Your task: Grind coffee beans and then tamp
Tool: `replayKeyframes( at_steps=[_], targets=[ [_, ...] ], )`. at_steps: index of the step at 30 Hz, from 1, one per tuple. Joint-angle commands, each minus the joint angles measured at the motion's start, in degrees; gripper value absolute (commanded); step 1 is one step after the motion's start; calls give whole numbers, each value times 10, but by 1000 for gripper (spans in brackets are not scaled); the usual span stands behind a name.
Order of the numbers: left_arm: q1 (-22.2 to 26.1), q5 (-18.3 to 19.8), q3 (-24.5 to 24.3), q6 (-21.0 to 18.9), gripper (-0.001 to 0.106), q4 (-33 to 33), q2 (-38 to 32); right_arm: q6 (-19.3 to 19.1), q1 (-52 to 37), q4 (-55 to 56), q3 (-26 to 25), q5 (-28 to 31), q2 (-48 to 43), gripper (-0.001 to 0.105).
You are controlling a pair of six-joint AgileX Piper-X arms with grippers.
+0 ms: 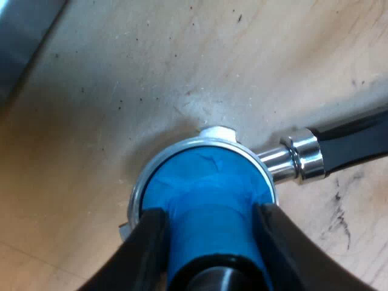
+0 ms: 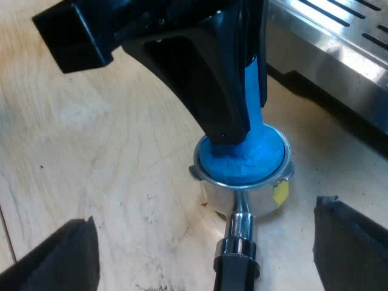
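Note:
The metal holder [image 1: 143, 182] stands on the wooden table with the blue tamper [image 1: 206, 182] seated in its basket. My left gripper [image 1: 209, 224] is shut on the tamper's blue stem, one black finger on each side. The holder's dark handle [image 1: 354, 140] runs off from its chrome neck. From the other arm I see the tamper [image 2: 245, 156] filling the holder [image 2: 242, 195], with the left gripper [image 2: 233, 127] coming down onto it from above. My right gripper [image 2: 206, 250] is open, its fingers wide apart on either side of the handle [image 2: 237, 267] without touching it.
The espresso machine's steel base [image 2: 339, 42] stands close beyond the holder. A small yellow tag [image 2: 280, 193] sticks to the holder's wall. A metal edge [image 1: 24, 30] crosses the table away from the holder. Bare, lightly speckled wood surrounds the holder.

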Motion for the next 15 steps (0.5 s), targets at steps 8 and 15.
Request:
replayKeyframes(
  at_steps=[8,15],
  targets=[
    [-2,-1,1,-3,0,-7,26,0,0,-5,-1,-6,-5,72],
    [-2,3,1,-3,0,-3,38,0,0,-5,-1,-6,-5,72]
  ],
)
